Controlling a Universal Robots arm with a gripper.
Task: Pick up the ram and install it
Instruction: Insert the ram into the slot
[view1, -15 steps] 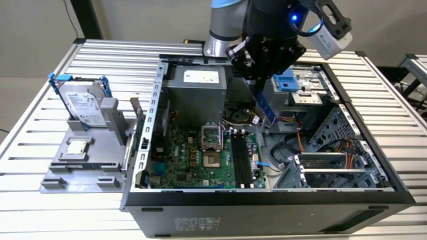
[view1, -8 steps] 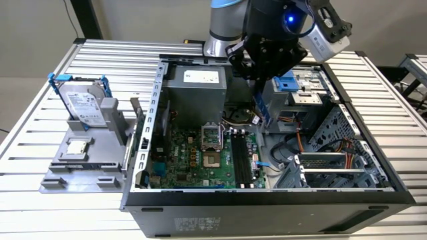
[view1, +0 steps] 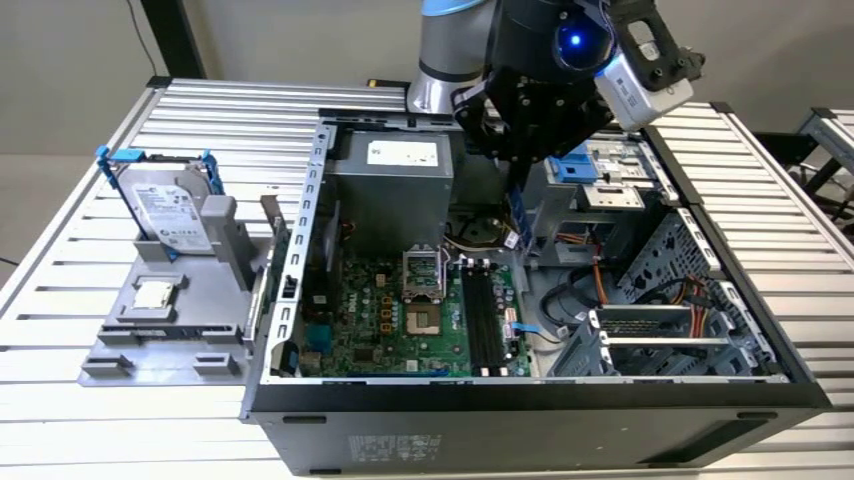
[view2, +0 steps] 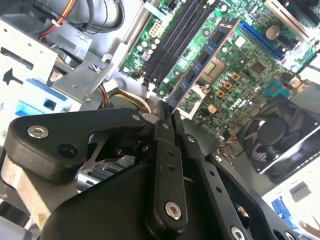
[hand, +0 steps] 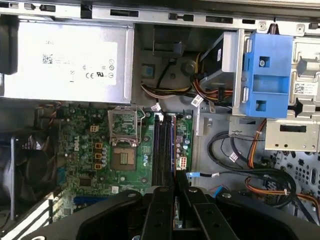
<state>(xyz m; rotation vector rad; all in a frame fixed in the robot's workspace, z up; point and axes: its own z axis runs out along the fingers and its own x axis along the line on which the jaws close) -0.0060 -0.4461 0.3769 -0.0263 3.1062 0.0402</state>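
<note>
1. The gripper (view1: 511, 160) is in the upper middle of the exterior view, over the open computer case (view1: 320, 200). Its fingers (view2: 162, 130) are pressed together on one end of the ram (view2: 202, 62); no gap shows between them.
2. The ram points away from the fingertips, so its long axis continues the line of the gripper. In the exterior view it hangs almost upright under the gripper, as a thin stick.
3. The black memory slots (view1: 483, 315) lie flat on the motherboard (view1: 387, 310), lower in the exterior frame, and their long axis runs toward the bottom edge.
4. The free end of the ram is above the far end of the slots and not touching them. I judge it is not seated yet.
</note>
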